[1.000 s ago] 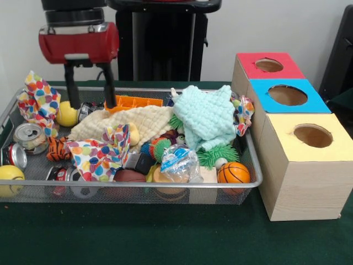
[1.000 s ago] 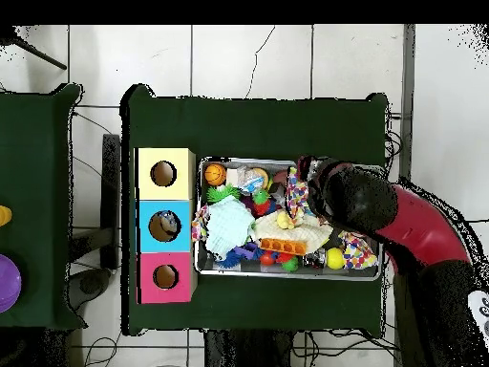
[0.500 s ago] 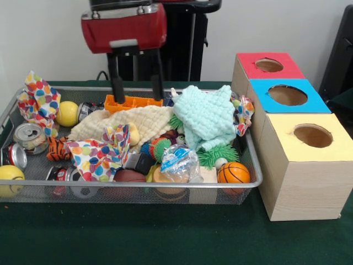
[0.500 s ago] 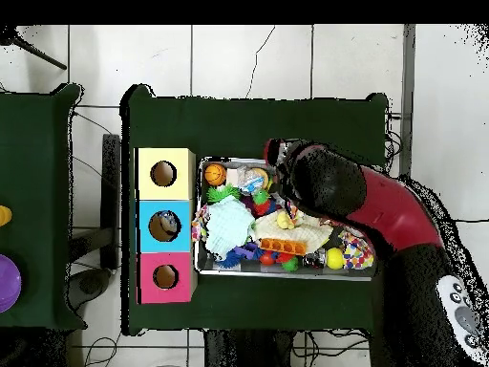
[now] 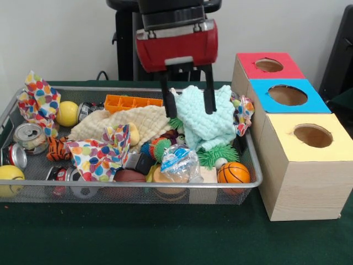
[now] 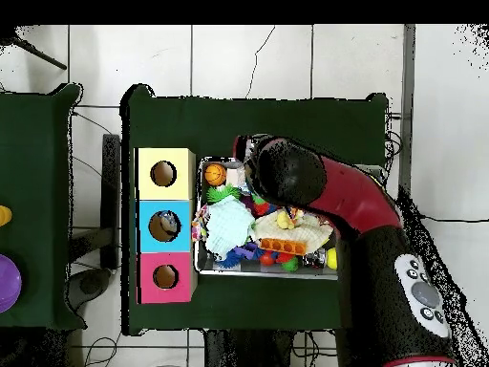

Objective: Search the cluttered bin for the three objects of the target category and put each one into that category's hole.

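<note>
Green table [image 5: 165, 237], wire bin [image 5: 138, 190] packed with clutter. Gripper [image 5: 187, 110] hangs over the front of the bin near its middle, fingers spread, holding nothing. Cream cloth [image 5: 132, 124] and orange tray [image 5: 132, 102] just left of the mint cloth. Basketball [image 5: 233, 172] in the front right corner, cans [image 5: 27, 138] at the left end. Red, blue, yellow boxes [image 5: 287, 96] with holes stand beside the bin's right end.

Your gripper [image 5: 188, 107] hangs with its two black fingers [image 5: 165, 99] pointing down at a slight tilt and spread apart, empty, beneath the red wrist housing [image 5: 176, 47]; the arm [image 6: 363, 205] bends over.
</note>
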`<state>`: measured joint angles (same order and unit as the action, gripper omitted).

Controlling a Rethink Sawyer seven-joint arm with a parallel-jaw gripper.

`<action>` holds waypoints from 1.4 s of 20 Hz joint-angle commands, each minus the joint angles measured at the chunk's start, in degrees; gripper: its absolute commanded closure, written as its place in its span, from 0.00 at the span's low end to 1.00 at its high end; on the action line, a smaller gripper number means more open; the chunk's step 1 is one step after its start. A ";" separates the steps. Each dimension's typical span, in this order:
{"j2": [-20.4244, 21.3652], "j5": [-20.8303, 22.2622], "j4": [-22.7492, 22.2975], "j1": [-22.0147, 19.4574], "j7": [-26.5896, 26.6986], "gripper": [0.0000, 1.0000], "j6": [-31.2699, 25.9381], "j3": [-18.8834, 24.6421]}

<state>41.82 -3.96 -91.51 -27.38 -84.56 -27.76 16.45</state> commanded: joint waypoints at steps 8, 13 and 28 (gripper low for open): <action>-9.10 2.27 5.55 7.34 -14.22 0.00 3.02 -13.63; -11.92 2.19 7.93 8.63 -13.13 0.00 4.81 -16.54; -15.11 -3.71 8.26 12.05 -14.40 0.00 7.12 -16.66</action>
<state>28.68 -4.53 -82.57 -15.29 -84.56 -21.98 -2.26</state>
